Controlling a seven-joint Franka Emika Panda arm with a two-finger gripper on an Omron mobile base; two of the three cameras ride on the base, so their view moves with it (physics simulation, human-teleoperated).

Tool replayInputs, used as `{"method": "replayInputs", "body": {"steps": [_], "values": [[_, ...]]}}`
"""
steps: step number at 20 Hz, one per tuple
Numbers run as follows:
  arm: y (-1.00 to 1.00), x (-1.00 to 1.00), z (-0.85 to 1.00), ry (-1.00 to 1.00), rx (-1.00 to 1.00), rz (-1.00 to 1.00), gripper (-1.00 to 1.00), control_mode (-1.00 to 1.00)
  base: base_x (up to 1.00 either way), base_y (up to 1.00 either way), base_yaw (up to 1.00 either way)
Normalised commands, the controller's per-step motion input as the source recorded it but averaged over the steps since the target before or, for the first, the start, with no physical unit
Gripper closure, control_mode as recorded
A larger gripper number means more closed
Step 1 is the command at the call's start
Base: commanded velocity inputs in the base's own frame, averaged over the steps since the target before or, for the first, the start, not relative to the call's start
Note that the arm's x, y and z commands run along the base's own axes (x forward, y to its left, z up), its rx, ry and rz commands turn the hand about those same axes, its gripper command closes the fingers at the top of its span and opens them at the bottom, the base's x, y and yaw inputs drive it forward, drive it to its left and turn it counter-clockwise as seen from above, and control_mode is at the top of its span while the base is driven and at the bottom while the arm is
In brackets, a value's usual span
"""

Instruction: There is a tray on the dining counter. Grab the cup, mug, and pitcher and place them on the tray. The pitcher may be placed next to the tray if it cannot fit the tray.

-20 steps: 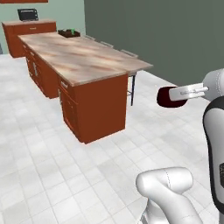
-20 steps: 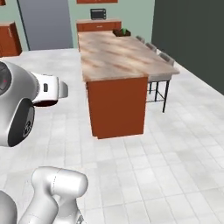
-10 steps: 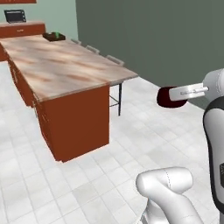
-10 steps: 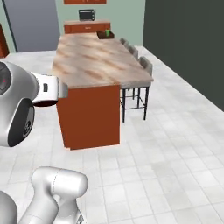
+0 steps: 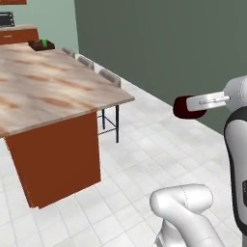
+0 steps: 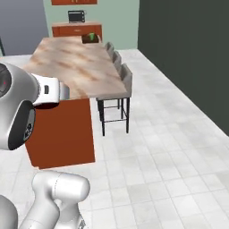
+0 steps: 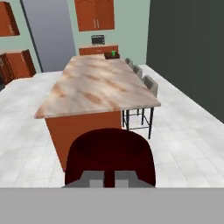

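Short of the marbled desk (image 7: pixel 100 89), my end effector (image 7: pixel 110 177) is clamped on the squat, rounded maroon mug (image 7: pixel 110 155); at the desk's far end, the dark tray (image 7: pixel 111 56) holds the green cup (image 7: pixel 113 53).

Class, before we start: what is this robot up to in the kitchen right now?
The robot arm carries the dark red mug in its shut gripper, held out in the air above the tiled floor, short of the dining counter. At the far end of that counter sits the tray with the green cup already on it. The mug is not yet on the tray. Stools line the counter's side.
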Motion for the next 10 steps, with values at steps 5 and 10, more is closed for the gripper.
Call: {"method": "replayInputs", "body": {"steps": [5,10], "values": [[0.0,0.0,0.0,0.0,0.0,0.0,1.0,1.0,1.0,-0.71,0.05],[0.0,0.0,0.0,0.0,0.0,0.0,1.0,1.0,0.89,-0.73,0.14]]}}
